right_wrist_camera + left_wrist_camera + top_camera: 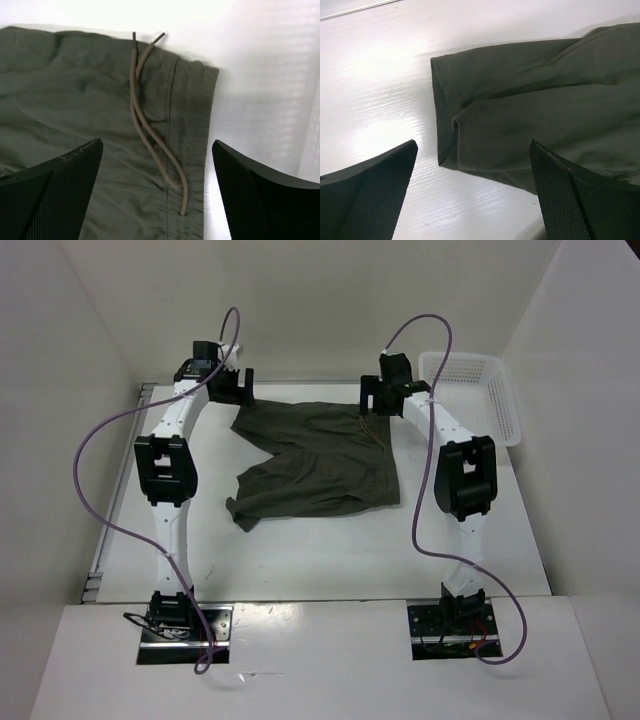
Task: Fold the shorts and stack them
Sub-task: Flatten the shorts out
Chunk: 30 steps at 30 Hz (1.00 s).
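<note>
White left arm (172, 535) and right arm (432, 418) carry black joint housings (165, 470), looping purple cables (80, 462) and mesh-textured black fingers (375, 200).

From above, my left end effector (235, 388) and right end effector (376, 400) hide bits of the far edge of the shorts (320, 460); both wrist views cut them off.

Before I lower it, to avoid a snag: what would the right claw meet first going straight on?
The right claw, open, would likely meet the drawstring lying on the shorts first; depth is unclear.
</note>
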Tool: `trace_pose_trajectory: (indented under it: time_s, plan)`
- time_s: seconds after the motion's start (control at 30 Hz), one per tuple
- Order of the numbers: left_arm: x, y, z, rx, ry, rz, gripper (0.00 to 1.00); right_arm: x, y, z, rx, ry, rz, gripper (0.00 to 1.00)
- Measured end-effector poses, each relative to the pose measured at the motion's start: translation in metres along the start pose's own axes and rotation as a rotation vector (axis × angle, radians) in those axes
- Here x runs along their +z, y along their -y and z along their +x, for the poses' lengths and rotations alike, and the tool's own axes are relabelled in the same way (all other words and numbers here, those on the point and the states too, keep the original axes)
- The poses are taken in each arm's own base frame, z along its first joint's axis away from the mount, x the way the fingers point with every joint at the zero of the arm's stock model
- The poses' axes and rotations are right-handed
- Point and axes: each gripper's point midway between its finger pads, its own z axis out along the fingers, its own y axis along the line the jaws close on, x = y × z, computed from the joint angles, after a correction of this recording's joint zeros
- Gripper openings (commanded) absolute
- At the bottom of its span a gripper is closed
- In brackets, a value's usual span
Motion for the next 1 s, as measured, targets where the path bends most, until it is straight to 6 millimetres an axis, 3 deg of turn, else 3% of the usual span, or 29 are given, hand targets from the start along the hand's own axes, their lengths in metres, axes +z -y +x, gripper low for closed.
trace_pose_trajectory:
  time_s: [0.1,0.17,0.27,0.33,0.43,0.5,0.57,0.8,0.9,1.0]
  plan:
    - [-0.01,-0.002,-0.007,0.001,0.015,-0.014,1.0,-0.011,0.003,0.006,-0.011,-0.006,0.002,0.94]
    - [-0.021,-0.01,-0.014,-0.005,0.032,-0.031,0.93,-0.024,0.007,0.013,-0.03,-0.017,0.003,0.88]
    - [-0.036,-0.024,-0.015,-0.025,0.044,-0.056,0.65,-0.05,0.014,0.032,-0.057,-0.039,0.007,0.82]
    - [-0.041,-0.032,-0.002,-0.044,0.017,-0.07,0.56,-0.064,0.02,0.054,-0.068,-0.075,0.004,0.81]
    - [-0.032,-0.038,0.032,-0.069,-0.06,-0.078,0.6,-0.07,0.025,0.093,-0.074,-0.157,-0.004,0.79]
    - [-0.023,-0.032,0.06,-0.079,-0.13,-0.066,0.74,-0.066,0.028,0.118,-0.077,-0.22,-0.002,0.77]
    - [-0.013,-0.017,0.078,-0.073,-0.18,-0.046,0.79,-0.062,0.031,0.138,-0.081,-0.277,0.003,0.77]
    - [0.014,0.025,0.084,0.01,-0.192,-0.028,0.82,-0.053,0.029,0.154,-0.067,-0.327,-0.008,0.77]
    - [0.019,0.022,0.084,0.018,-0.186,-0.049,0.86,-0.051,0.029,0.159,-0.062,-0.339,-0.009,0.77]
    - [0.025,0.016,0.083,0.016,-0.178,-0.064,0.88,-0.048,0.028,0.172,-0.056,-0.371,-0.016,0.71]
